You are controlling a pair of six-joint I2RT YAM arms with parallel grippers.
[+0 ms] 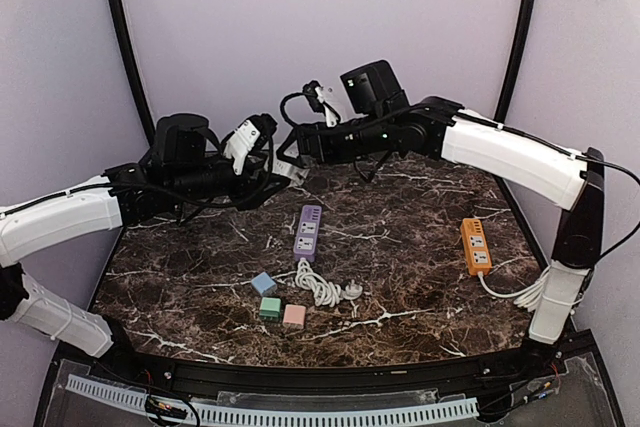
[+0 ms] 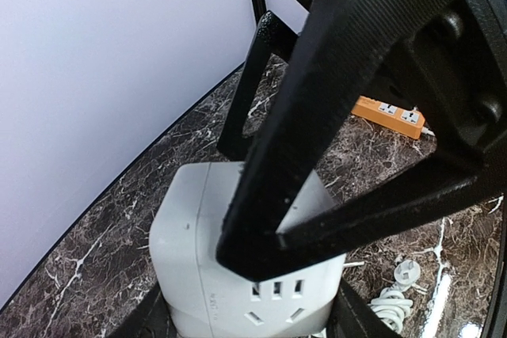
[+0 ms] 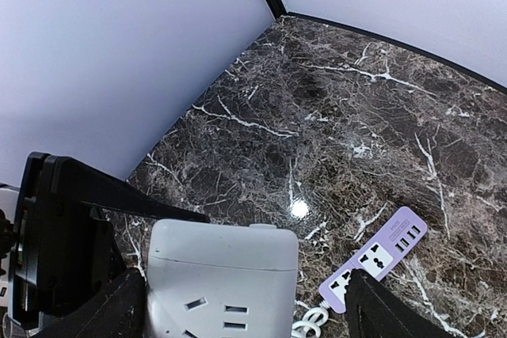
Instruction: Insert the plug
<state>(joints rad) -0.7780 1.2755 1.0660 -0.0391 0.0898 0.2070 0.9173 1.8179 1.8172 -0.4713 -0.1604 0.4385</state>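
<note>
Well, the marble-patterned table (image 1: pixel 420 277) is the biggest thing before me: dark brown, glossy, veined in white, with smooth pale walls (image 1: pixel 300 17) around it. Above its far side my left gripper (image 2: pixel 249 316) is pinched on a white socket cube (image 2: pixel 186 251), a matte plastic block with chamfered corners and slotted outlets, held up off the marble. My right gripper (image 3: pixel 253 310) straddles the same cube, its grainy black fingers (image 2: pixel 348 53) spread, with a gap showing on one side. Down on the table, a long purple power strip (image 1: pixel 307 231) lies mid-table and an orange power strip (image 1: pixel 475 245) lies towards the right edge. The purple strip's white cable (image 1: pixel 318 285) is looped in a loose coil and ends in the white plug (image 1: pixel 352 290), which lies loose on the marble. Beside the coil sit three small rounded pieces: a blue block (image 1: pixel 263 283), a green block (image 1: pixel 270 309) and a pink block (image 1: pixel 294 315).
</note>
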